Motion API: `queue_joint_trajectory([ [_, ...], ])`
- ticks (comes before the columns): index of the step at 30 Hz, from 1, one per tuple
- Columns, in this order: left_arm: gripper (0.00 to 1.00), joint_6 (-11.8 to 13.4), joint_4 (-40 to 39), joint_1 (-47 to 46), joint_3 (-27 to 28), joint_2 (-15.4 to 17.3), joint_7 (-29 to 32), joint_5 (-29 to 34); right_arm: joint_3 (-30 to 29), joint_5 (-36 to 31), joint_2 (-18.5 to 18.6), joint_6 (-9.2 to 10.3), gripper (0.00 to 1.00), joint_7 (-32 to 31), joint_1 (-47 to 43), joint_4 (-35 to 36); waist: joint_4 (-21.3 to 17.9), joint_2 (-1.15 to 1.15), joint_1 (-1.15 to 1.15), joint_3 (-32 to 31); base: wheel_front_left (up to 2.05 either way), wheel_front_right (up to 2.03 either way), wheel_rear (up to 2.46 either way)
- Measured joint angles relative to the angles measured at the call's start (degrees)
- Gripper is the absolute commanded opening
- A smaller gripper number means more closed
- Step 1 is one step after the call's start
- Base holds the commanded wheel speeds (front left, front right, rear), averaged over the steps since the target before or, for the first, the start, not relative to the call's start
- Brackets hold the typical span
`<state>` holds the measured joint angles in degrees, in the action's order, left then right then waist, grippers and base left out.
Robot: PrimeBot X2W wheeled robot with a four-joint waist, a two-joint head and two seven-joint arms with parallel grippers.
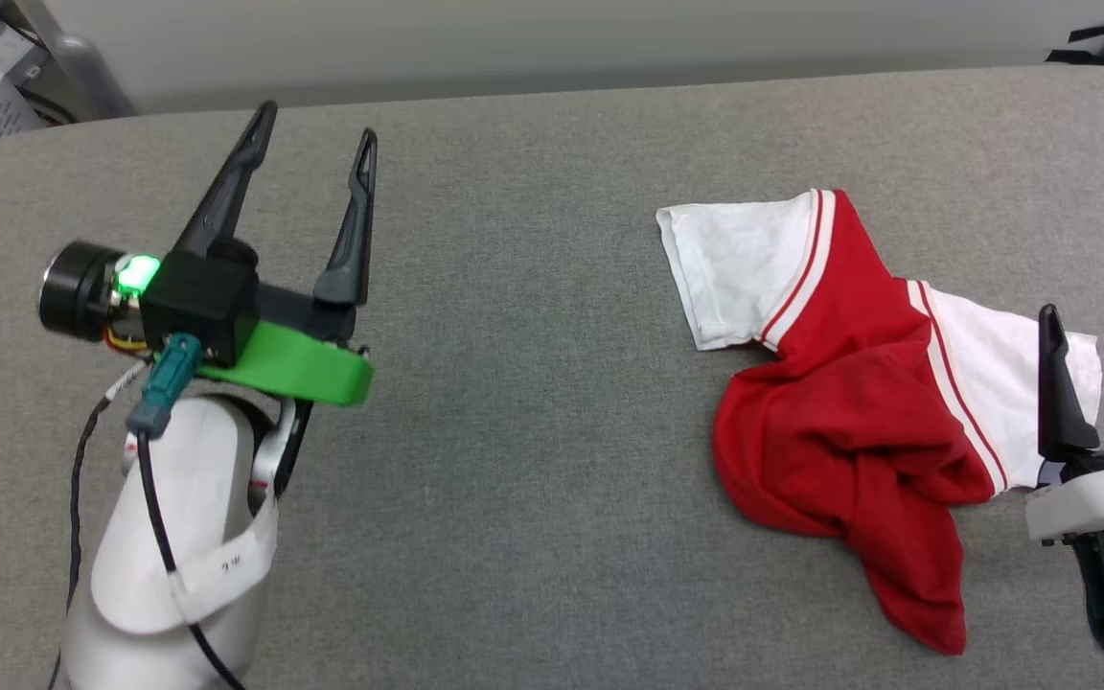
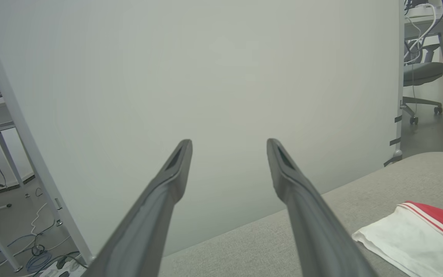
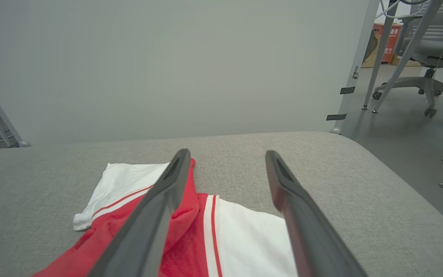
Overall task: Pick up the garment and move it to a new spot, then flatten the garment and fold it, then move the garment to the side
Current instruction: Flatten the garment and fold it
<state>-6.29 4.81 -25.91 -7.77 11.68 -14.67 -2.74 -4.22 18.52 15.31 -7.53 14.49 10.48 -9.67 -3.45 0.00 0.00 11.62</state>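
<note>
The garment, a red shirt with white sleeves and striped trim, lies crumpled on the right part of the grey padded table. Its print is hidden. My right gripper stands open at the lower right, above the garment's right white sleeve, with nothing between its fingers. Far to the left, my left gripper hangs open and empty over bare table. In the left wrist view my left gripper points at the pale wall, and a white sleeve of the garment lies at the lower right.
A pale partition wall runs behind the table's far edge. Office chairs and table legs stand on the floor to the right. Cables lie on the floor at the left.
</note>
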Motion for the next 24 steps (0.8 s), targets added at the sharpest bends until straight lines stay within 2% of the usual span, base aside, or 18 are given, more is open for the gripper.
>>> queue_joint_trajectory([
  [3, 1.0, -0.64, 5.08, -6.47, -2.32, 1.22, 0.18, -3.02, 0.31, -2.48, -2.22, 0.0, 1.0, -1.16, -1.09, 4.28, -0.99, 0.0, 0.0, 1.39, 0.0, 0.0, 0.0],
  [5, 1.0, -0.87, 8.55, -11.43, -5.42, 2.34, 2.72, -5.34, 0.85, -3.35, -3.04, 0.0, 1.0, -1.64, -1.18, 6.37, -1.76, 0.0, 0.01, 2.47, 0.0, 0.0, 0.0],
  [6, 1.0, -1.02, 12.03, -18.36, -12.3, 4.3, 9.1, -10.65, 1.81, -4.04, -4.0, 0.0, 1.0, -2.07, -1.18, 8.53, -2.88, 0.0, 0.01, 4.13, 0.0, 0.0, 0.0],
  [8, 1.0, -1.05, 13.65, -22.26, -16.05, 5.42, 12.92, -13.19, 2.5, -4.31, -4.11, 0.0, 1.0, -2.18, -1.16, 9.31, -3.53, 0.0, 0.01, 5.18, 0.0, 0.0, 0.0],
  [13, 1.0, -1.05, 18.01, -33.79, -26.57, 7.79, 26.01, -24.06, 3.78, -5.34, -4.57, 0.0, 1.0, -2.38, -0.79, 10.11, -5.62, 0.0, 0.01, 8.7, 0.0, 0.0, 0.0],
  [17, 1.0, -1.05, 20.0, -40.07, -34.59, 7.91, 37.42, -32.86, 4.52, -5.32, -4.79, 0.0, 1.0, -2.01, 0.63, 9.56, -7.3, 0.0, 0.01, 11.43, 0.0, 0.0, 0.0],
  [24, 1.0, -1.05, 23.2, -49.77, -46.62, 7.45, 50.57, -41.11, 6.44, -5.31, -5.55, 0.0, 1.0, -0.76, 4.2, 7.9, -10.24, 0.0, 0.01, 16.0, 0.0, 0.0, 0.0],
])
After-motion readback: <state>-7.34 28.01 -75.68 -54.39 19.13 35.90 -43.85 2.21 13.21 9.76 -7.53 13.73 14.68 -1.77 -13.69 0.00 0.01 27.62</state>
